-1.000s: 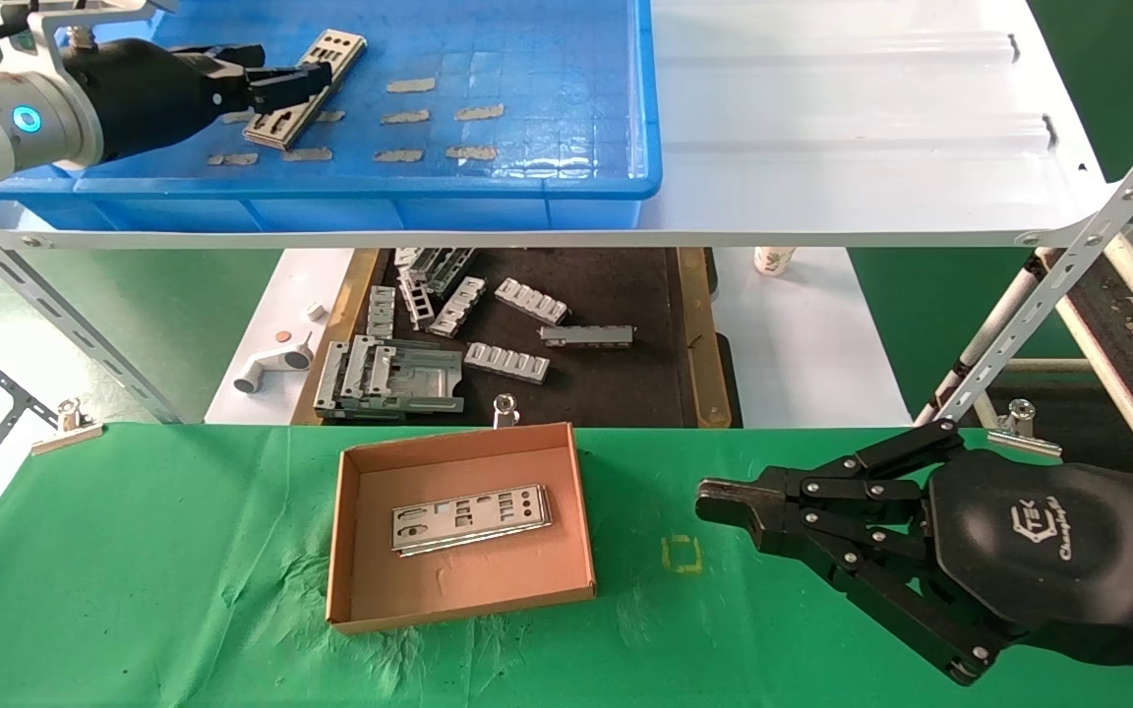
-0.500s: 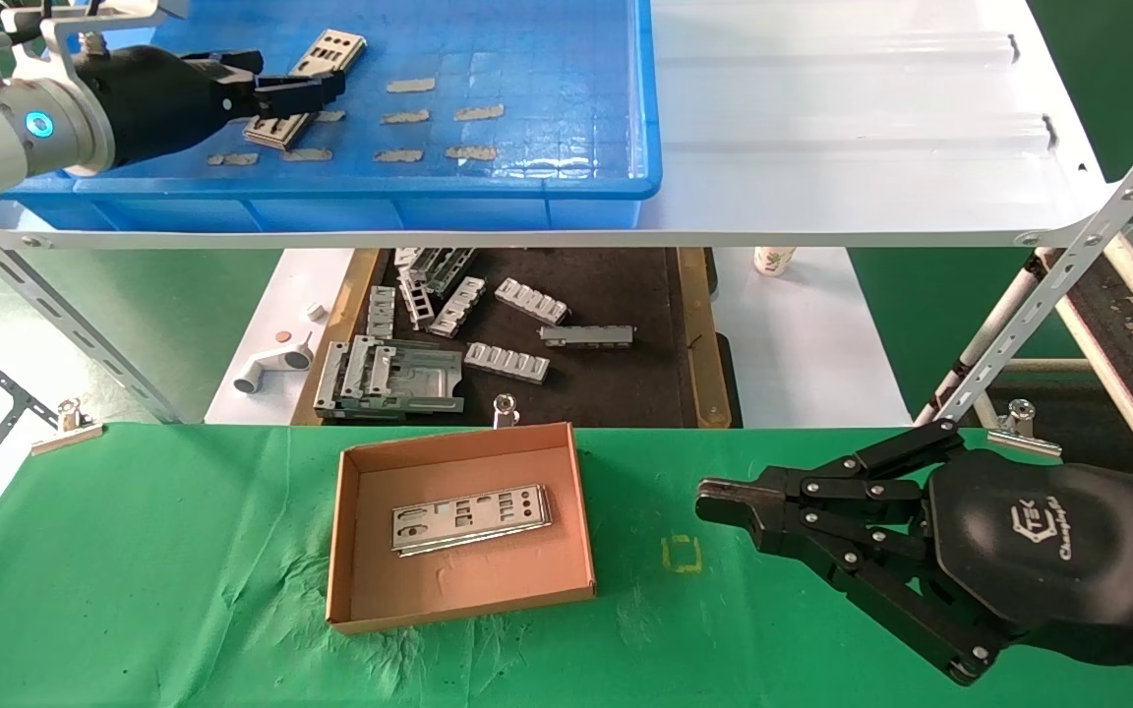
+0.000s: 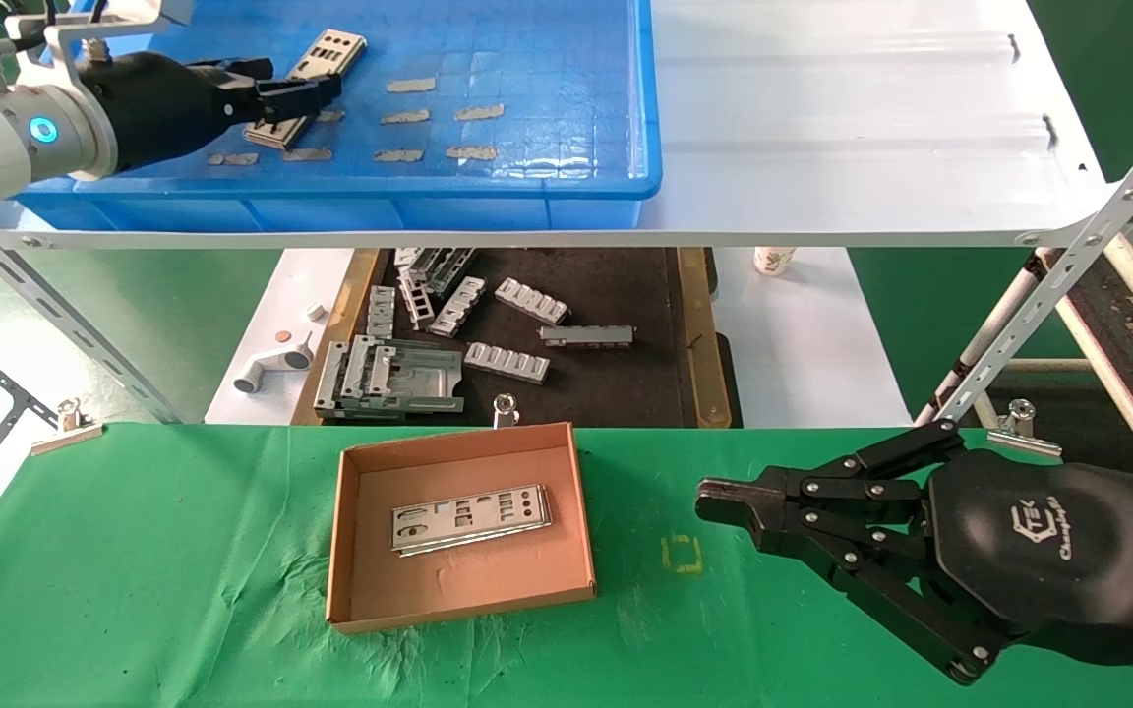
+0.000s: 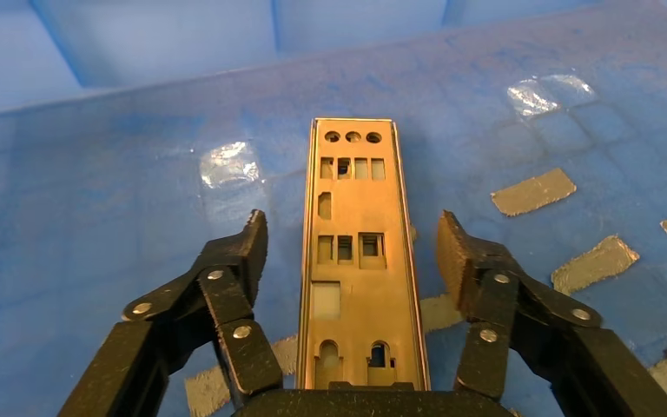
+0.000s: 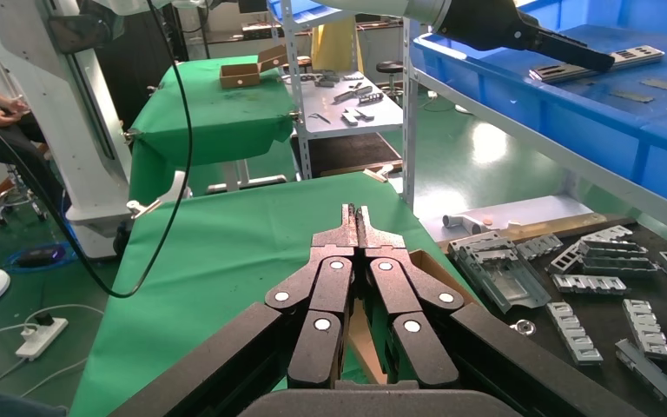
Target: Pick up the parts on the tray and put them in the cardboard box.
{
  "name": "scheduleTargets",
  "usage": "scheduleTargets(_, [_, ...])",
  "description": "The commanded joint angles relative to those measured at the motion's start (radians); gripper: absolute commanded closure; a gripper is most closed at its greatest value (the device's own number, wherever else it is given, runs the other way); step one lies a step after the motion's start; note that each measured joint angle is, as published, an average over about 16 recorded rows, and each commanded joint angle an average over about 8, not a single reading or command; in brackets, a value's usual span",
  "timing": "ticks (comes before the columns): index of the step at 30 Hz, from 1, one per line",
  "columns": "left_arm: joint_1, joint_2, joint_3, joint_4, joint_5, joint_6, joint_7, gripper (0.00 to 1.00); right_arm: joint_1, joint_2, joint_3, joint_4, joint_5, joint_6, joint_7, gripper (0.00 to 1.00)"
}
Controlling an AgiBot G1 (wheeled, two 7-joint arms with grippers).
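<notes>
You get bright, even overhead light; white glare patches on tray (image 4: 226,165) floor; soft shadows; close gripper linkages slightly blurred.

One plate (image 3: 311,87) lies in the tray (image 3: 566,187); the cardboard box (image 3: 581,511) holds seemingly two stacked plates (image 3: 471,518).

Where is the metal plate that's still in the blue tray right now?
In the head view, the plate lies flat a little left of the middle of the blue tray, between the open jaws of the left gripper, beside grey tape strips.
</notes>
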Motion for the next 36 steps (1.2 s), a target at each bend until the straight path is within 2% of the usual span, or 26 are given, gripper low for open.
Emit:
scheduleTargets(1, [0.0,-0.001,0.0,-0.002,0.0,0.0,0.0,1.0,0.0,0.0,0.0,0.0,0.0,0.0,0.0,1.0])
scheduleTargets(25, [-0.015,-0.009,-0.004,-0.018,-0.006,0.026,0.012,1.0,0.0,0.0,0.0,0.0,0.0,0.0,0.0,1.0])
scheduleTargets(31, [-0.039,-0.035,-0.01,-0.043,-0.015,0.105,0.033,1.0,0.0,0.0,0.0,0.0,0.0,0.0,0.0,1.0])
scheduleTargets(36, [-0.061,-0.079,-0.011,-0.084,-0.021,0.259,0.077,1.0,0.0,0.0,0.0,0.0,0.0,0.0,0.0,1.0])
